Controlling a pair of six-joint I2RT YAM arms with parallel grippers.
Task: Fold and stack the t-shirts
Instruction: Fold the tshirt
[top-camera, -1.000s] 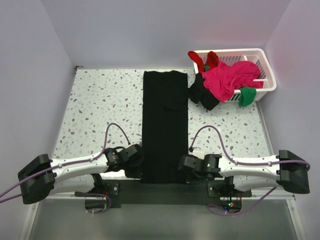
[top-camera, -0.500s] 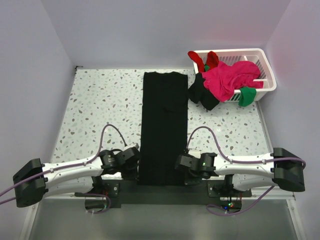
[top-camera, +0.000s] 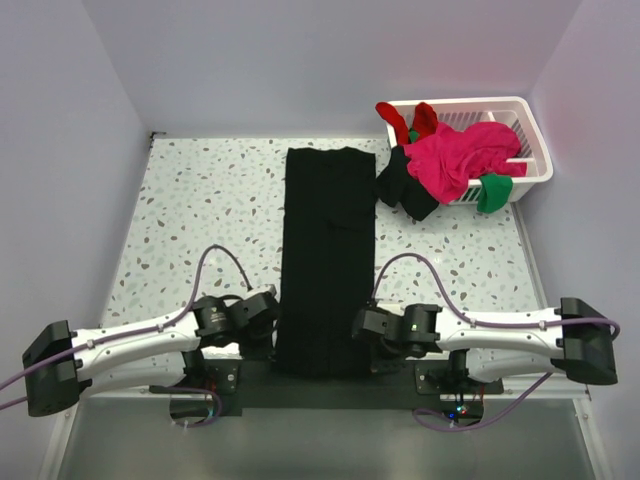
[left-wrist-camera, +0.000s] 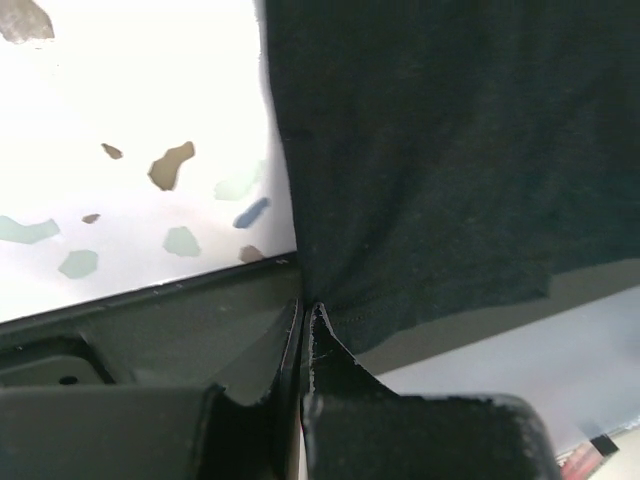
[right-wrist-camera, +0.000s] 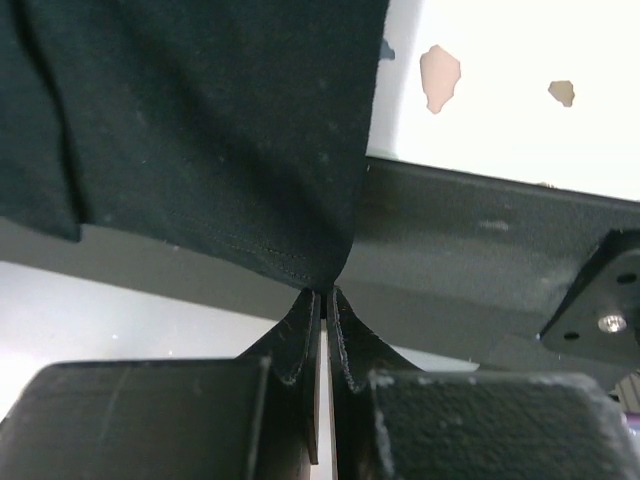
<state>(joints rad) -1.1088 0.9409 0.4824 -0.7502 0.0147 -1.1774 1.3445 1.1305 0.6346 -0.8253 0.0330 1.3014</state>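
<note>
Black shirt (top-camera: 328, 250): folded into a long narrow strip, flat down the middle of the counter (top-camera: 200, 210), near end lying over the base plate (top-camera: 330, 392).
Left gripper (left-wrist-camera: 306, 310): pinched tight on the strip's near left corner.
Right gripper (right-wrist-camera: 326, 295): pinched tight on the near right corner.
Basket (top-camera: 530, 120): far right, holding pink shirt (top-camera: 455, 160), red shirt (top-camera: 415, 118), green shirt (top-camera: 493, 192).
Second black shirt (top-camera: 408, 190): spilling over the basket's left end, just beside the strip.

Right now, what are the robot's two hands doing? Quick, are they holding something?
Left gripper: jaws shut, pinching the black t-shirt at its near edge.
Right gripper: jaws shut, pinching the same shirt's near edge.
</note>
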